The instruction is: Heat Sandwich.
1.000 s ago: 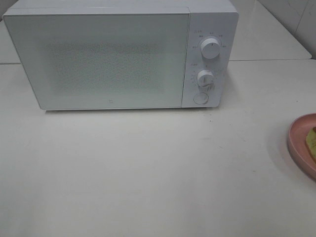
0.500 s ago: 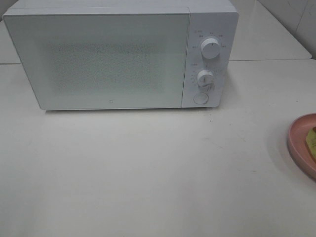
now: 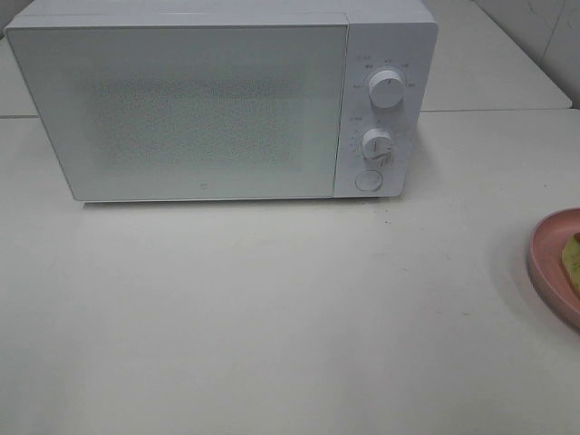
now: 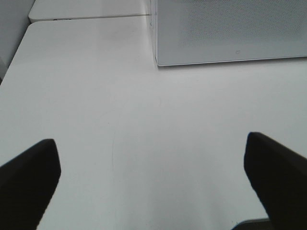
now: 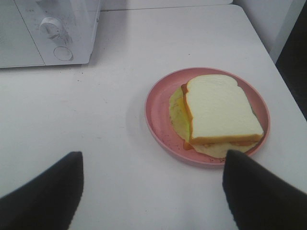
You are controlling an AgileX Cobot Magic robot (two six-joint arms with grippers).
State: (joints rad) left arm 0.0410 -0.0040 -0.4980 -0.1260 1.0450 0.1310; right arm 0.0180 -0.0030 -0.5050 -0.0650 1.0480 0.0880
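Bright even light, soft shadows, mild blur (grainy throughout)

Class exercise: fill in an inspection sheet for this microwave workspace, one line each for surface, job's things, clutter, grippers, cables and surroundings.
Surface: white table, bare in front of the microwave.
Job's things: sandwich lies on the pink plate at the table's right; white microwave at the back, door shut.
Clutter: nothing seen.
Grippers: left gripper open over bare table; right gripper open, above the table short of the plate, holding nothing.
Cables: nothing seen.
Surroundings: second white tabletop behind; tiled wall at far right.
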